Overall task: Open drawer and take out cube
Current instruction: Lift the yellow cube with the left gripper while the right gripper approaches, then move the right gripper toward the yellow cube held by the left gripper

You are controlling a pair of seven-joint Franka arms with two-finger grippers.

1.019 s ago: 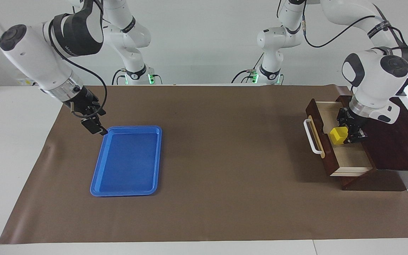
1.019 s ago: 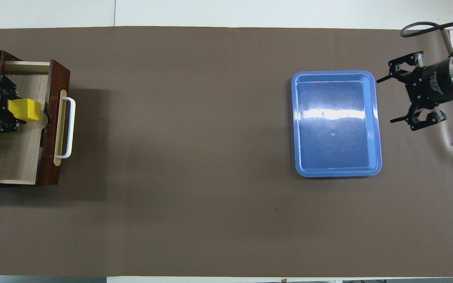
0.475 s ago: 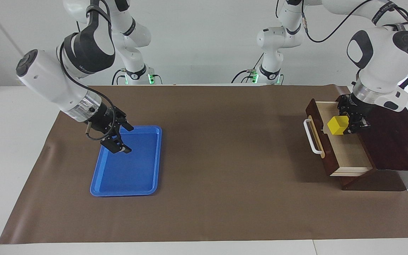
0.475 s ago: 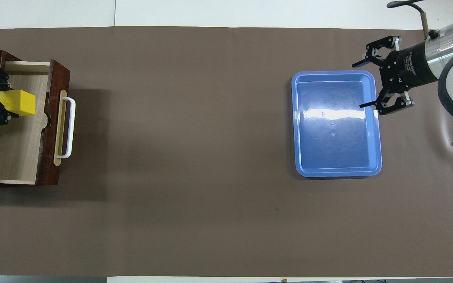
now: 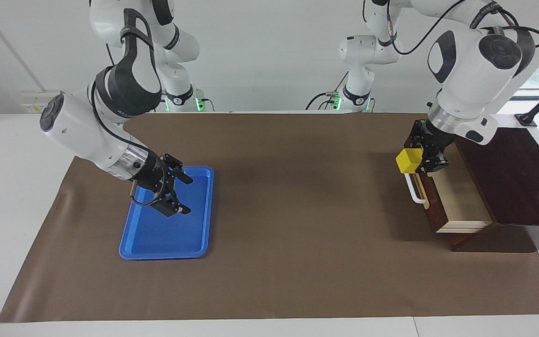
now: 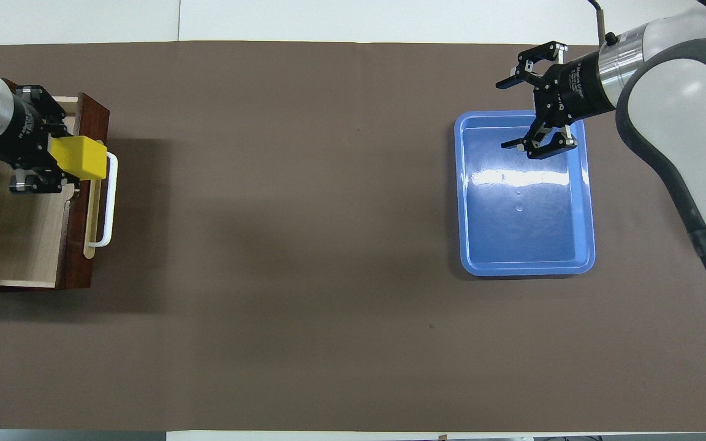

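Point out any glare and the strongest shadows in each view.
Overhead view: a white streak of glare runs across the floor of the blue tray; a broad soft shadow lies on the brown mat beside the drawer. Facing view: no glare on the tray; the wooden box casts a dark shadow on the mat along its base.

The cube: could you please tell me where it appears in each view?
Facing view: the cube shows at the picture's right, held by the left gripper over the drawer front.
Overhead view: the cube shows at the picture's left edge.
Shared landmark: the drawer's white handle, just under the cube.
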